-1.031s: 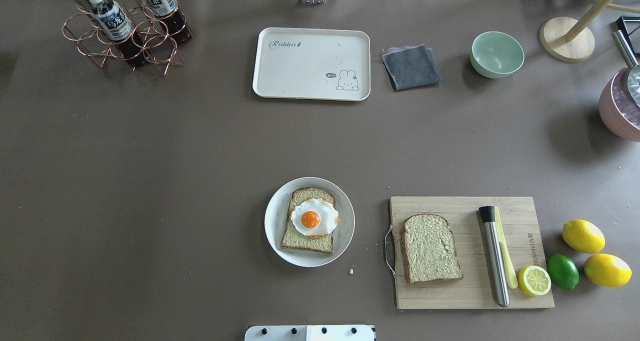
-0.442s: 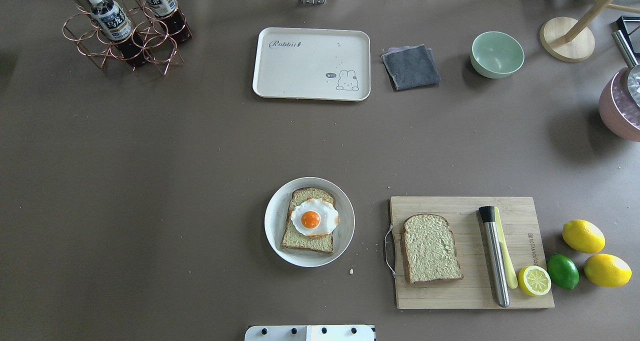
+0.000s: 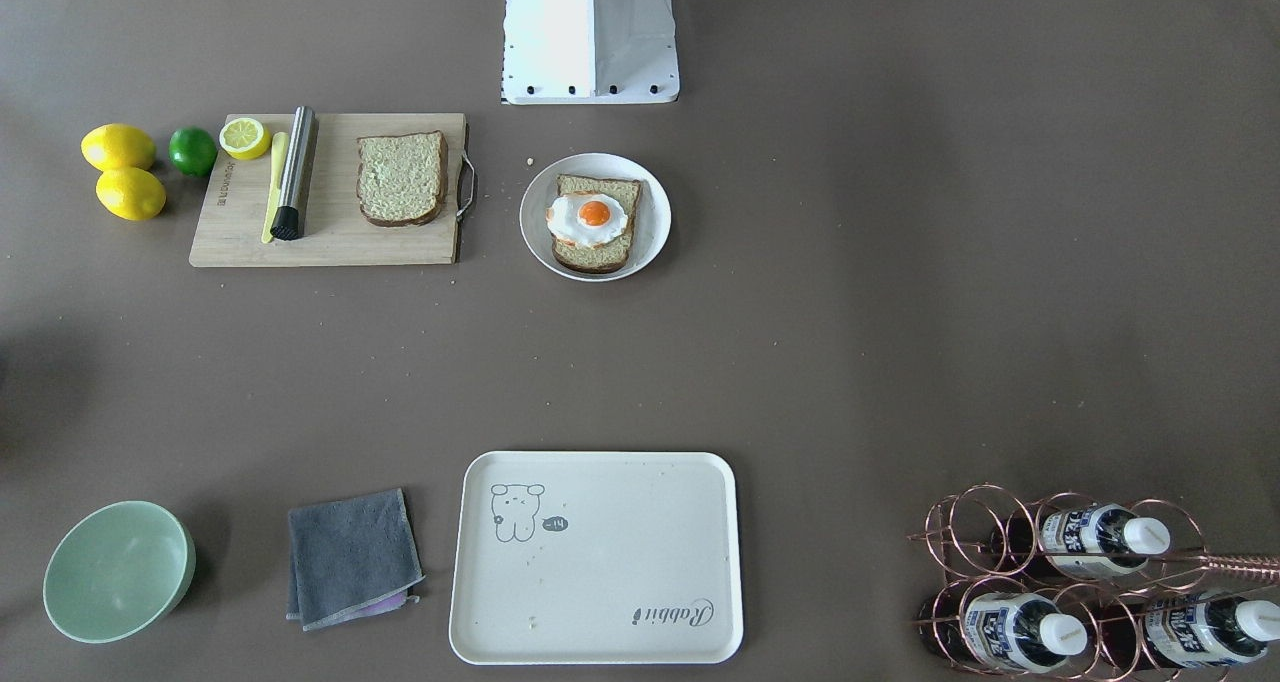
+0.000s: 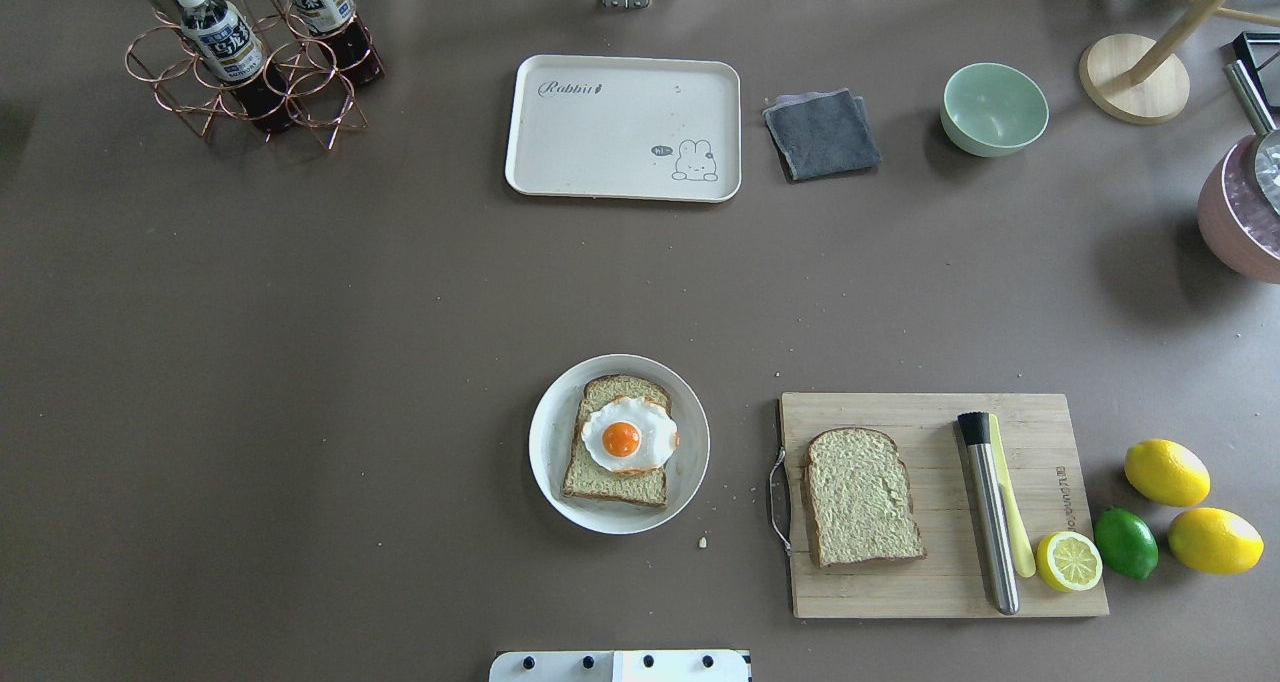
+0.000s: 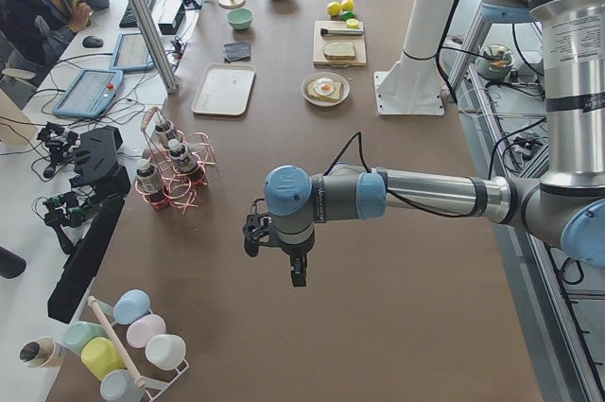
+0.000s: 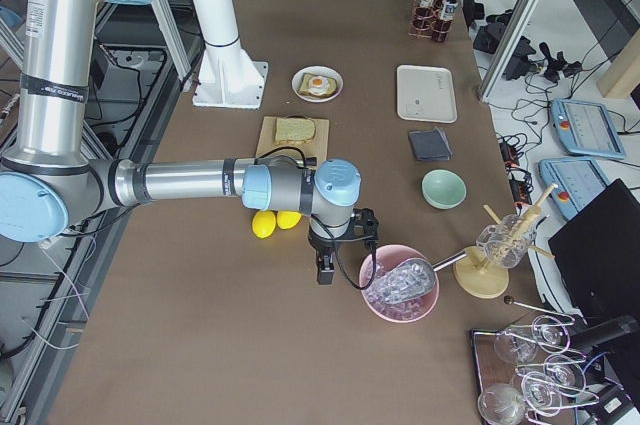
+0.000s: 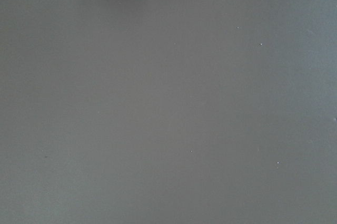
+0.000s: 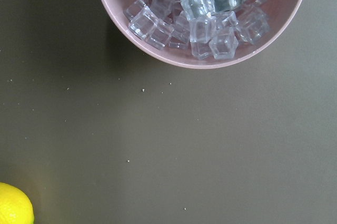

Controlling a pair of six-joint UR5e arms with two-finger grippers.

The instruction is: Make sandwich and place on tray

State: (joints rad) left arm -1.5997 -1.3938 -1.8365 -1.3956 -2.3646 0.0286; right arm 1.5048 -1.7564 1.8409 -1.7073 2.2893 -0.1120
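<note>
One bread slice (image 4: 612,482) with a fried egg (image 4: 627,435) on top lies on a round white plate (image 4: 548,440) near the table's front middle. The second bread slice (image 4: 862,497) lies bare on the wooden cutting board (image 4: 1040,587) to its right. The cream tray (image 4: 622,127) sits at the far middle with nothing on it. My left gripper (image 5: 297,274) shows only in the exterior left view, far off over bare table. My right gripper (image 6: 322,270) shows only in the exterior right view, beside a pink ice bowl. I cannot tell whether either is open or shut.
A steel muddler (image 4: 988,512), a half lemon (image 4: 1068,561), a lime (image 4: 1125,542) and two lemons (image 4: 1166,472) lie at the board's right end. A grey cloth (image 4: 822,134) and green bowl (image 4: 994,108) lie to the right of the tray. A bottle rack (image 4: 250,57) stands far left, the pink ice bowl (image 4: 1240,217) far right.
</note>
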